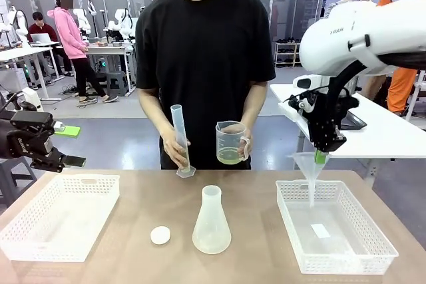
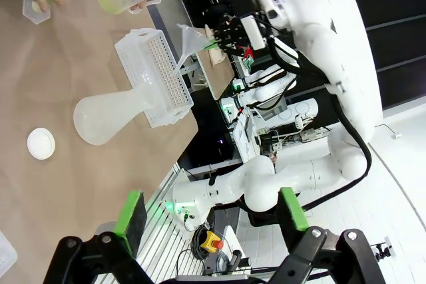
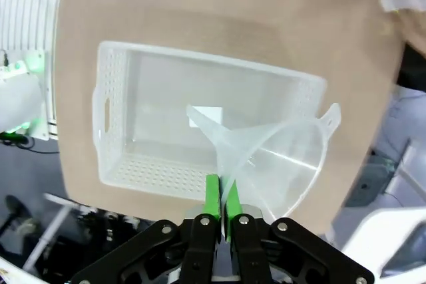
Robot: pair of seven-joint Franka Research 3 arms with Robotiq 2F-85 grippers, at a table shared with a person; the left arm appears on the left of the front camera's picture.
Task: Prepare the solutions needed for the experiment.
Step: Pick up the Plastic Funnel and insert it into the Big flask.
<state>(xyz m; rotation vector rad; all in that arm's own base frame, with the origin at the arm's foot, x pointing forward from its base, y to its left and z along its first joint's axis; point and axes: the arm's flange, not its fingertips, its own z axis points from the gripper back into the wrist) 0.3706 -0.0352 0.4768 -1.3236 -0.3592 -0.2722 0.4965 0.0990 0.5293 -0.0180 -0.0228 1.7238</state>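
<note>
A light brown table (image 1: 133, 257) stands in a big laboratory hall, and a person in a black shirt stands at its far side. Over the right part of the table we see the right claw (image 1: 321, 157) pointing down, its green pads pressed together on a clear plastic funnel (image 1: 307, 163). In the right wrist view this claw (image 3: 219, 197) pinches the funnel (image 3: 286, 157) at the edge of its wide mouth. The funnel hangs with the stem down, over the white basket (image 1: 286, 212) that lies directly under the claw. We cannot tell whether the stem touches the basket.

To the side of this claw, toward the middle of the table, a frosted conical flask (image 1: 212, 224) stands upright. A small white round cap (image 1: 160, 235) lies just beside it, on the side away from the claw. Beyond the flask the person holds a tall graduated cylinder (image 1: 180, 139) on the table with one hand and a clear measuring jug (image 1: 231, 139) in the air with the other hand. The solution (image 1: 230, 159), a pale yellow-green liquid, makes a shallow layer in this jug.

Farthest from the right claw, the left claw (image 1: 68, 145) hovers with its jaws wide apart and holds nothing. It is near the far corner of a second white basket (image 1: 60, 179).
</note>
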